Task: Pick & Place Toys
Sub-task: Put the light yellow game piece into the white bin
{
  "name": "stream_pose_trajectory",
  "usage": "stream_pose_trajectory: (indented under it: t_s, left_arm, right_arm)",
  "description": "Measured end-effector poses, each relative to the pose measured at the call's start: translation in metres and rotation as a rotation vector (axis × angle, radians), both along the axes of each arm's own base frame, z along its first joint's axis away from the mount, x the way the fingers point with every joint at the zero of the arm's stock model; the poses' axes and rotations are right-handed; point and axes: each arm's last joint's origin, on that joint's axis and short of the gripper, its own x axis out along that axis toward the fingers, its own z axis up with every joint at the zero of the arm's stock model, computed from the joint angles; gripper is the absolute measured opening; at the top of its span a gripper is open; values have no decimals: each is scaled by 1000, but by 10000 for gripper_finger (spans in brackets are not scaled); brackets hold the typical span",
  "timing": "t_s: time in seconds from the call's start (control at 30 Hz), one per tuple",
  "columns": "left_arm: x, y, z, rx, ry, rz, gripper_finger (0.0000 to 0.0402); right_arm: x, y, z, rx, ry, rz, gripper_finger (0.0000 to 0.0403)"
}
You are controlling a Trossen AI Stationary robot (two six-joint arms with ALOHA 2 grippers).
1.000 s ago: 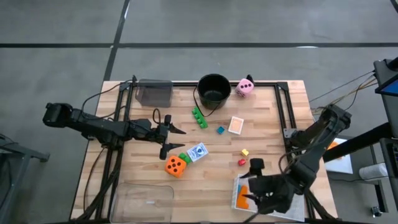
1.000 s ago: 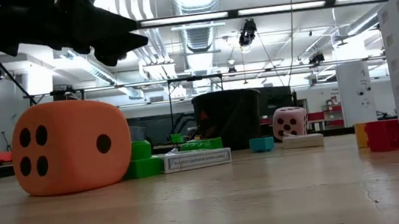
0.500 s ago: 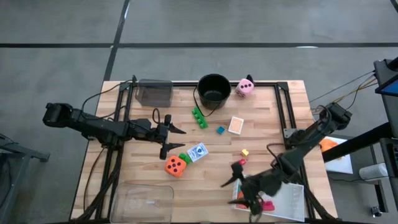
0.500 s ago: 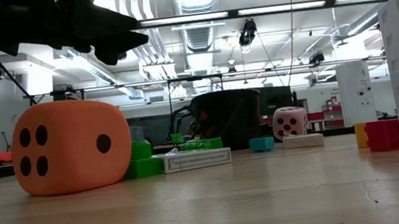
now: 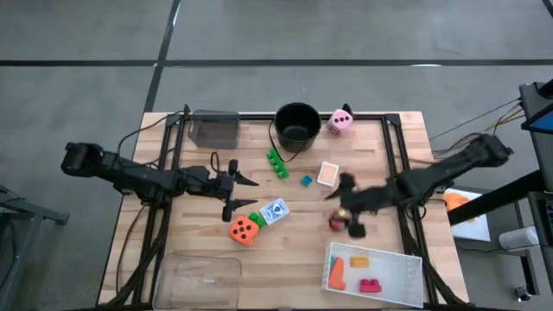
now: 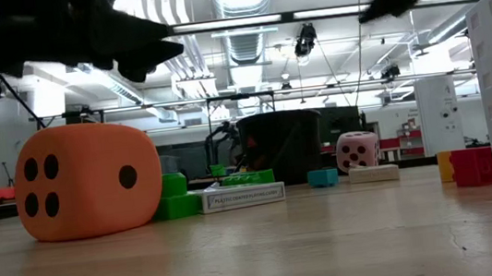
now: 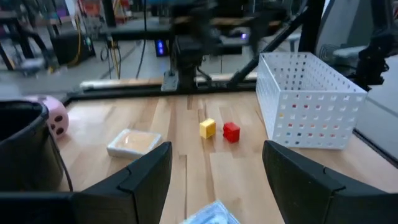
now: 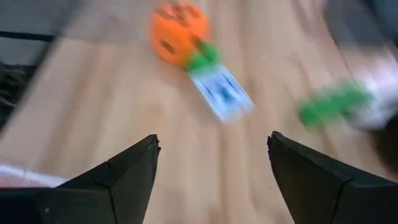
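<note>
The right pincer point(image 5: 349, 211) hangs in the centre-right of the overhead frame, over the small red brick point(image 5: 335, 225) and yellow brick point(image 5: 340, 211), its fingers spread with nothing between them; its own camera looks across at the orange die point(image 8: 179, 31), the blue-backed card deck point(image 8: 222, 93) and the green bricks point(image 8: 333, 103). My guess is a red or yellow brick is next: to do it well the pincer should drop straight down with one finger either side of a single brick, square to its flat faces, so the hard, smooth plastic cannot squirt out, and clear of its neighbour. The left pincer point(image 5: 238, 189) waits left of centre, above the orange die, fingers also apart and empty. The white tray point(image 5: 415, 269) at lower right is perforated plastic and already holds orange and red pieces. The dice look soft and rounded at the corners, the pink die point(image 5: 340, 121) sitting by the glossy black bucket point(image 5: 296, 123) at the top; the tabletop point(image 5: 371, 147) is pale planked wood, and a clear tray point(image 5: 199, 281) sits lower left
</note>
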Motion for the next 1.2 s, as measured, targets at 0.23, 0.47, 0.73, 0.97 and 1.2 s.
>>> stream_pose_trajectory:
  t_s: [0.23,0.47,0.73,0.97,1.2]
  left_arm:
    - [-11,10,-25,63,-108,85,253]
    - [-10,31,-32,76,-92,190,253]
    - [-7,39,-32,76,-86,210,253]
    - [-7,39,-32,91,-86,209,253]
    - [-8,39,-34,91,-59,208,253]
  right_arm:
    - [-39,-47,0,62,213,-258,297]
    - [-28,-69,-22,173,419,-303,297]
    - [4,-80,-54,274,626,-341,297]
    - [30,-76,-62,416,719,-288,297]
    - [46,-69,-77,449,811,-284,297]
